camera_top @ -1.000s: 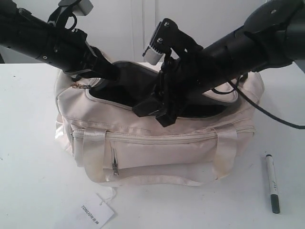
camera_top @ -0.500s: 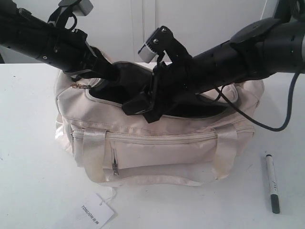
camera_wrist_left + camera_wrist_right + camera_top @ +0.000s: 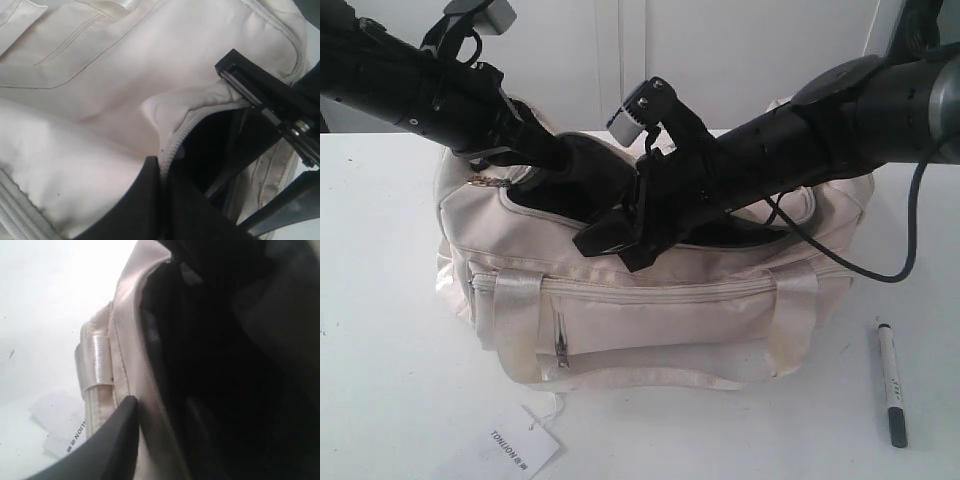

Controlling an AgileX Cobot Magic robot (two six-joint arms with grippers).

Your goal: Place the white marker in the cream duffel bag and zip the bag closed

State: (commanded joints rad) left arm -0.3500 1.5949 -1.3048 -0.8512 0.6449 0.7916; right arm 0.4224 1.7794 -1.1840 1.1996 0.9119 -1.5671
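Your right gripper sits astride the near rim of the large, soft cream duffel bag. One black finger lies against the outside of the fabric just beside a satin handle strap, while its partner shows only dimly in the dark interior. The jaws are closing but still stand apart around the cloth. That straddle looks meant to catch the rim and draw the mouth wider toward you. Your left gripper works at the far end of the same opening from the right one. Its fingers look pressed together on the grey-beige zipper edge, apparently pinning that end so the limp cloth does not follow when the other side is pulled. The slim white marker with the dark cap lies flat on the white table, well apart from both grippers, past the bag's end on your right arm's side, untouched. The bag gapes open and nothing is zipped, so you are early in the task. A white paper tag lies below the right gripper, in front of the bag, clear of the work.
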